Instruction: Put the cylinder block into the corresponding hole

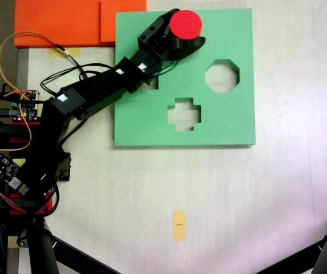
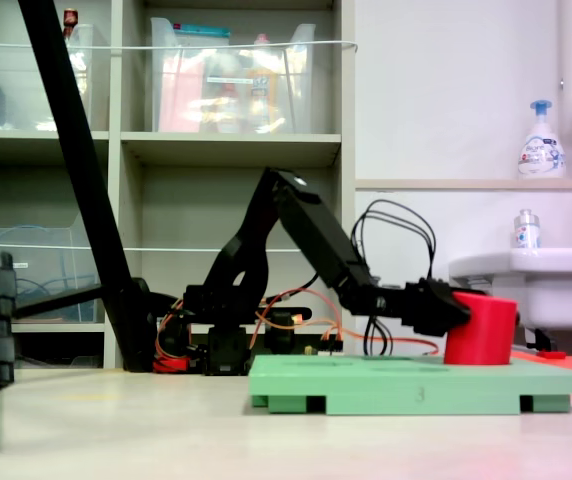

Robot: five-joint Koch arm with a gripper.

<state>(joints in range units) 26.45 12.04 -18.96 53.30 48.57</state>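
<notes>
The red cylinder block (image 1: 186,24) stands upright at the far edge of the green foam board (image 1: 232,125). In another fixed view the cylinder block (image 2: 481,330) rests on the board's top (image 2: 386,375) near its right end. My gripper (image 1: 189,26) has one black finger on each side of the block and is shut on it; from the side the gripper (image 2: 459,310) touches the block's left face. The corresponding hole is hidden. An octagonal cut-out (image 1: 222,75) and a cross-shaped cut-out (image 1: 184,113) lie open, and another cut-out (image 1: 150,84) is half covered by the arm.
Orange foam slabs (image 1: 66,23) lie beyond the board's left corner. Circuit boards and loose wires (image 1: 15,108) crowd the arm's base at the left. A yellow tape mark (image 1: 179,225) is on the near table. Black stand legs (image 1: 66,251) cross the near corners.
</notes>
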